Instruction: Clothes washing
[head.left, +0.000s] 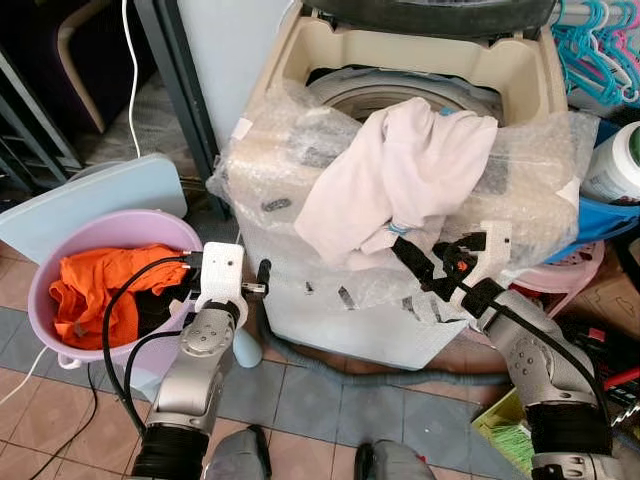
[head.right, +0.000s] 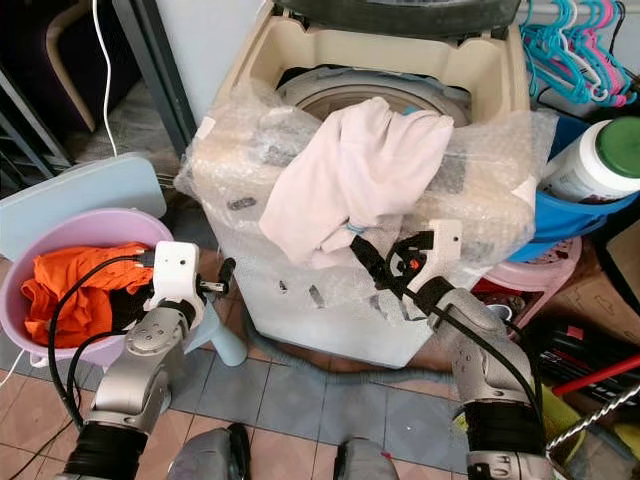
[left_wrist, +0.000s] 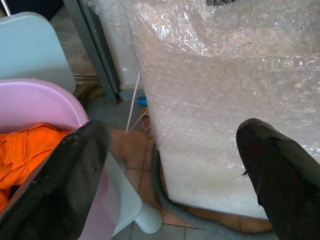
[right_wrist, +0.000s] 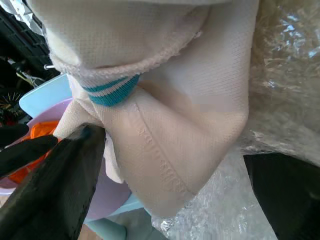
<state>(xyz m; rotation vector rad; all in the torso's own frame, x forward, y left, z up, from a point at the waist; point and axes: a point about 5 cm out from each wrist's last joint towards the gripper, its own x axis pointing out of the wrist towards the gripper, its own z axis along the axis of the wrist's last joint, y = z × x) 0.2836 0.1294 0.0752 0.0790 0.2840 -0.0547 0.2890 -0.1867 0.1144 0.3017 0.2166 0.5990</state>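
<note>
Laundry hangs at the centre of the left eye view: a pale pink shirt (head.left: 400, 175) draped over the bubble-wrapped front rim of a top-loading washing machine (head.left: 400, 70), its upper part at the mouth of the drum and its tail hanging down the front. The right gripper (head.left: 432, 262), at lower right of centre, reaches up to the shirt's lower hem, so this arm is plainly the nearer one; the cloth lies above and slightly left of its fingers, with its long axis running up toward the drum. At lower left the left gripper (head.left: 262, 282) hovers beside a lilac basin (head.left: 45, 270) holding an orange garment (head.left: 100, 285), well apart from the shirt. In the left wrist view, the left fingers (left_wrist: 70, 185) stand wide apart with nothing between them, facing bubble wrap (left_wrist: 225, 100) on the machine's front. In the right wrist view, the right fingers (right_wrist: 60, 185) are also spread wide, with the shirt's folded hem and teal-striped cuff (right_wrist: 112, 92) hanging between and just ahead of them, not yet pinched.
</note>
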